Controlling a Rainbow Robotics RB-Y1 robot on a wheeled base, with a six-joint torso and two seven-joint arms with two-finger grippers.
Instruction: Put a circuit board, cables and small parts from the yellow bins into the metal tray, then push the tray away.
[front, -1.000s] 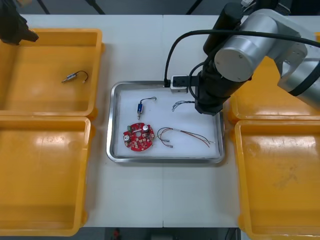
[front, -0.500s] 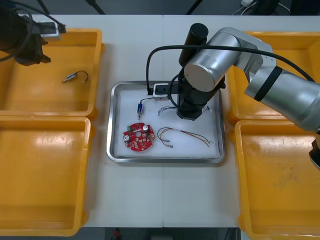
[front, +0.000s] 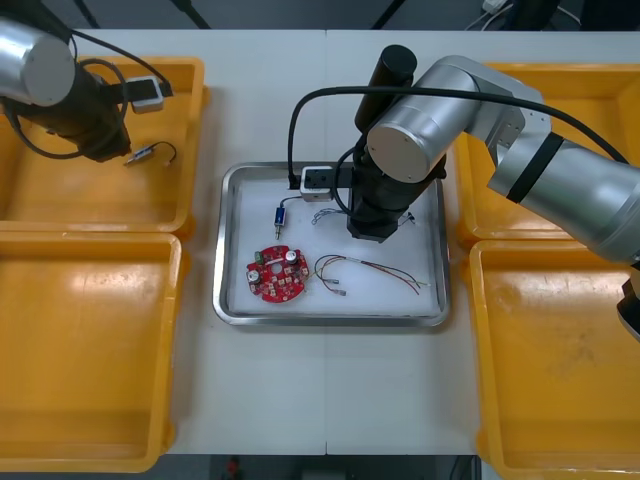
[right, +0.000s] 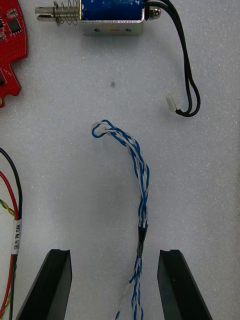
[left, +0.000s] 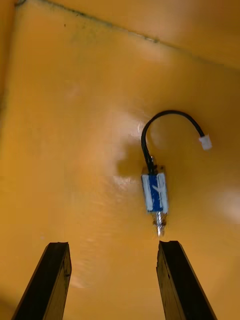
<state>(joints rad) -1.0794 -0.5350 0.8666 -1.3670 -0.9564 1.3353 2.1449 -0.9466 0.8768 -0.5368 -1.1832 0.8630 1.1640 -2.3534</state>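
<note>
Left arm swings in from corner, now over far left yellow bin (front: 60, 195). Left gripper (left: 114, 245) fingers spread wide, small metal part (left: 155, 192) on bin floor just beyond fingertips, untouched. Right gripper (right: 114, 252) edges sideways over metal tray (front: 221, 270), spread too, blue-white cable (right: 138, 175) lying loose between fingers.

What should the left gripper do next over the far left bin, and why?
Probably advance and lower onto the small metal part, then close: the left gripper hovers open over the yellow bin, the part lying just beyond its fingertips. The right gripper stands open over the metal tray.
</note>
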